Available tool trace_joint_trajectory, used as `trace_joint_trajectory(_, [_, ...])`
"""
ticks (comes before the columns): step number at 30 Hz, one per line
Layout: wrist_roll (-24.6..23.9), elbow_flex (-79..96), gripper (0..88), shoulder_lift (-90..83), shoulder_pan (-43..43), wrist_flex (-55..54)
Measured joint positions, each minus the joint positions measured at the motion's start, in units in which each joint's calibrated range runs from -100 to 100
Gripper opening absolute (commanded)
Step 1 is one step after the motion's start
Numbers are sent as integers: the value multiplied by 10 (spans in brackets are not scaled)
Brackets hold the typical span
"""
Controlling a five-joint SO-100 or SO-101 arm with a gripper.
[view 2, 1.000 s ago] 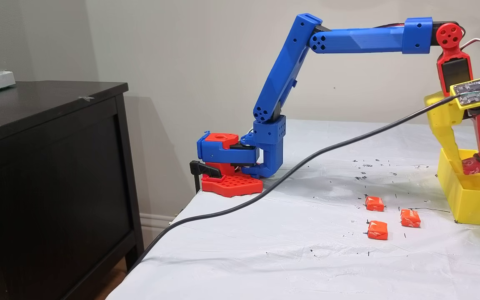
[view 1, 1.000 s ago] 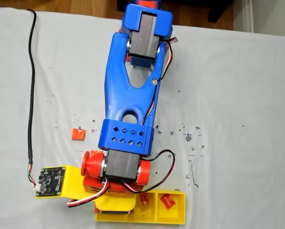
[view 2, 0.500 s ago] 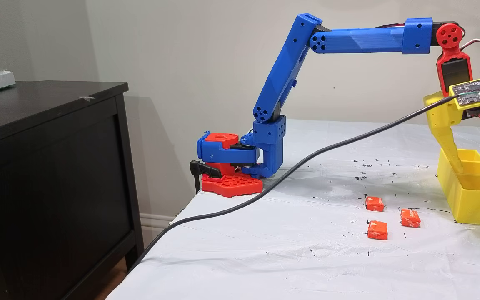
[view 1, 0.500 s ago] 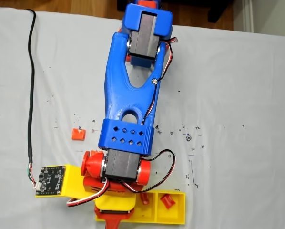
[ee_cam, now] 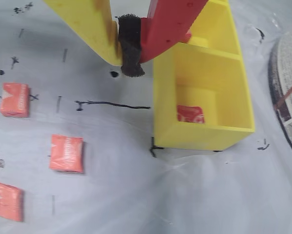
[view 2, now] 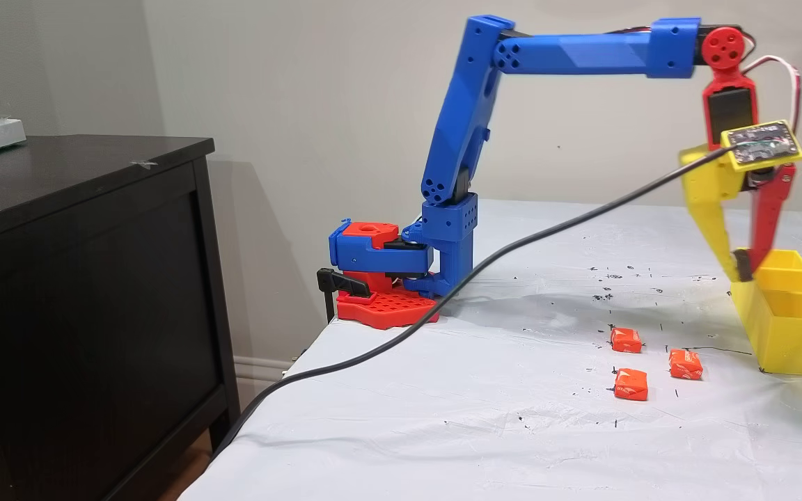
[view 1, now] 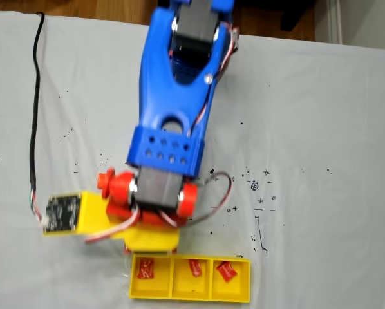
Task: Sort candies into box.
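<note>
The yellow box (view 2: 787,341) lies at the table's right end in a fixed view, and along the bottom edge in a fixed view from above (view 1: 189,298). From above, each of its three compartments holds one red candy (view 1: 145,268), (view 1: 194,268), (view 1: 226,270). Three more candies lie on the cloth left of the box (view 2: 626,339), (view 2: 685,364), (view 2: 631,384); the wrist view shows them too (ee_cam: 14,99), (ee_cam: 66,153), (ee_cam: 7,201). My gripper (view 2: 744,264) hangs shut and empty just above and left of the box's near wall (ee_cam: 199,139). Its yellow and red fingers meet at a black pad (ee_cam: 131,51).
A black cable (view 2: 443,306) runs from the wrist's circuit board (view 1: 59,214) across the cloth and off the table's left edge. The arm's base (view 2: 380,278) stands at the far end. A dark cabinet (view 2: 81,278) is beside the table. Ink marks dot the white cloth.
The gripper held a candy in the box, opened and left it there. It has since shut, risen and drawn back out of the box toward the base.
</note>
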Motion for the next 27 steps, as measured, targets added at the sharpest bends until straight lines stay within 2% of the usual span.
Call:
trace_joint_trajectory(6, [18, 157, 10, -100, 15, -13])
trace_joint_trajectory(11, [64, 260, 40, -149, 27, -25])
trace_joint_trajectory(14, [69, 312, 108, -176, 32, -42])
trace_joint_trajectory(27, [80, 367, 245, -198, 41, -54])
